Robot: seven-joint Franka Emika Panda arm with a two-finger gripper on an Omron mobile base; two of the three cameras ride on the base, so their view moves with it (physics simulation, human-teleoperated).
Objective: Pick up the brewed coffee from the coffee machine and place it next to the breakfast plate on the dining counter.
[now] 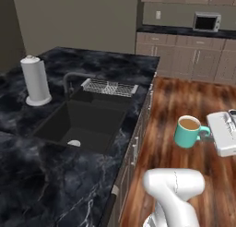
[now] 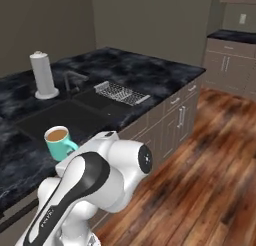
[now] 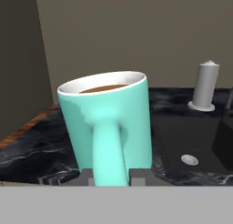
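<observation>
Mid-carry: pincer [image 3: 110, 175] clamped tight on the mug [image 3: 109, 123] handle, mug upright over floor at 3 o'clock of the bench [image 1: 27, 175]; next, locating plate, setting down beside it.

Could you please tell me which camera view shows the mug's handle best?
The hand view: the handle of the mug faces the camera between the jaws. The left base view shows it sideways; the right base view does too.

A white paper-towel roll on its stand [image 1: 35, 79] stands on the black marble bench [image 1: 41, 175], left of the sunken dark sink [image 1: 83, 122]. A wire dish rack [image 1: 109, 87] lies behind the sink. The teal-green mug of coffee [image 1: 188, 131] hangs over the wooden floor [image 1: 184, 97], right of the bench.
</observation>
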